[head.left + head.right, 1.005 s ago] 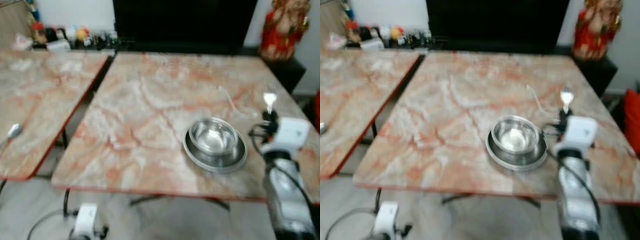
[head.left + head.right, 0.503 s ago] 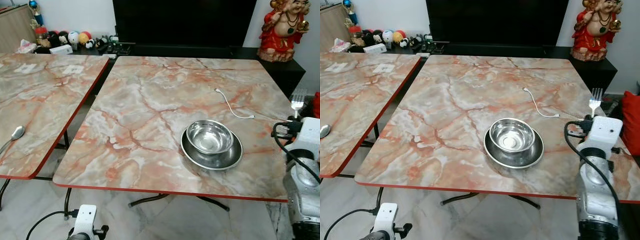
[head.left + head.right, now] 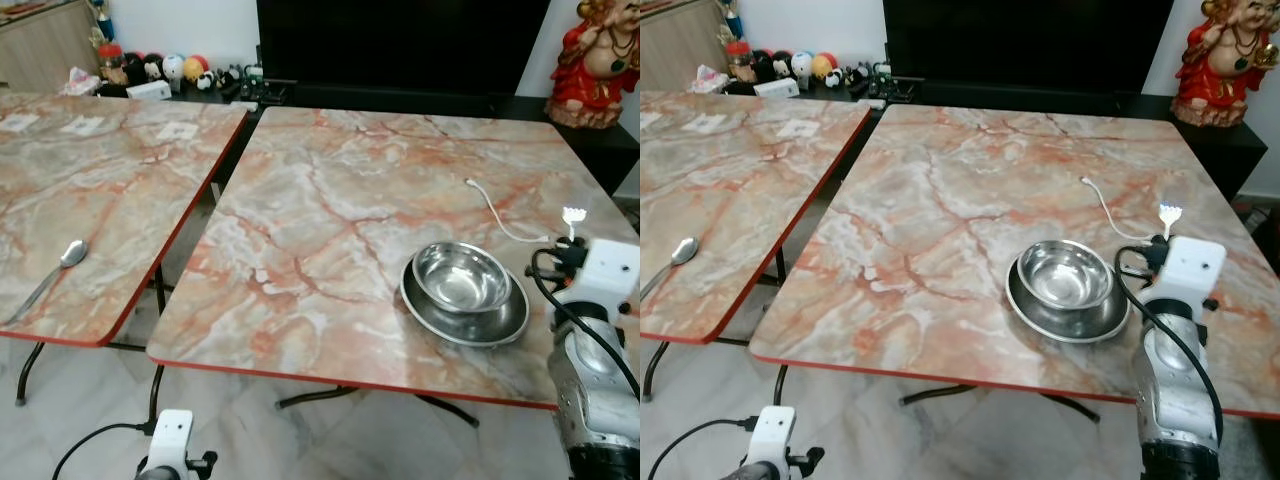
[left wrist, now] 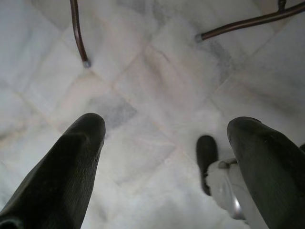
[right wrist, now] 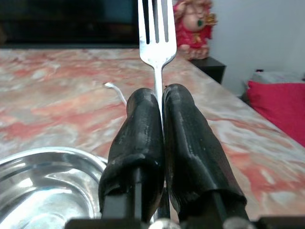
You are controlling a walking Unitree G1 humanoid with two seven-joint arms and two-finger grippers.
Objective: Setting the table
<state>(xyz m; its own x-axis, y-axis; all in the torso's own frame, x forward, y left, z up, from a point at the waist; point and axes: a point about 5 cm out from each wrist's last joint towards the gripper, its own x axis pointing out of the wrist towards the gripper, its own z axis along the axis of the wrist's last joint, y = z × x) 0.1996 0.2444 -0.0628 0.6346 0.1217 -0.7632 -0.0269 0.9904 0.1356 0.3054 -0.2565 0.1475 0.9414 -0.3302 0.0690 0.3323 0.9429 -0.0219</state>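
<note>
A steel bowl point(image 3: 461, 277) sits in a steel plate point(image 3: 498, 320) near the front right of the marble table point(image 3: 330, 220). My right gripper point(image 5: 159, 102) is shut on a silver fork point(image 5: 156, 33), tines pointing up and away; the fork point(image 3: 1168, 213) stands just right of the plate, above the table's right side. A spoon point(image 3: 62, 262) lies on the neighbouring table point(image 3: 90, 190) at the left. My left gripper point(image 4: 167, 138) hangs open above the tiled floor.
A white cable point(image 3: 495, 213) lies on the table behind the bowl. A red figurine point(image 3: 1225, 55) stands at the back right beside a dark screen point(image 3: 400, 45). Small toys point(image 3: 150, 68) line the back left shelf. A red cushion point(image 5: 281, 102) lies to the right.
The camera has swung left, shifting the scene to the right and bringing more of the left table and spoon into view. The fork remains in the right gripper beside the plate.
</note>
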